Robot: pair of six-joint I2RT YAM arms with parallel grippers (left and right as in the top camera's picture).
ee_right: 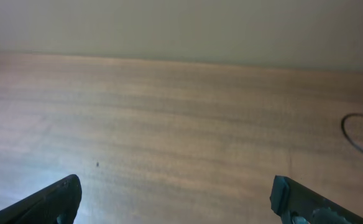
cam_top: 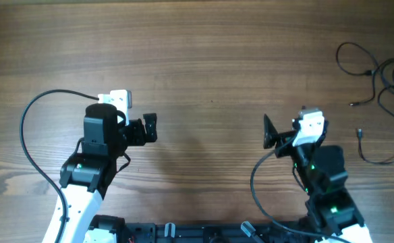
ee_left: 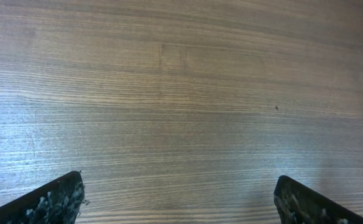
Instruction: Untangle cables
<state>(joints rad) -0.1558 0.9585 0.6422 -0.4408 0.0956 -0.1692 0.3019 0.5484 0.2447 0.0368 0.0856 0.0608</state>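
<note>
The cables (cam_top: 388, 65) lie in a loose tangle of thin black wires at the table's far right edge, with one strand trailing lower down (cam_top: 386, 162). My left gripper (cam_top: 151, 128) hovers at the left of centre, far from them, open and empty over bare wood (ee_left: 178, 199). Right of centre, my right gripper (cam_top: 281, 128) is also open with nothing between its fingers (ee_right: 175, 199). It stands well to the left of the tangle. A small arc of one cable (ee_right: 350, 132) shows at the right edge of the right wrist view.
The wooden table (cam_top: 204, 61) fills the view. A thick black arm cable (cam_top: 27, 115) loops out left of the left arm, and another (cam_top: 254, 179) curves beside the right arm. Arm bases and fittings (cam_top: 183, 233) line the front edge. A pale wall (ee_right: 181, 25) lies beyond the far edge.
</note>
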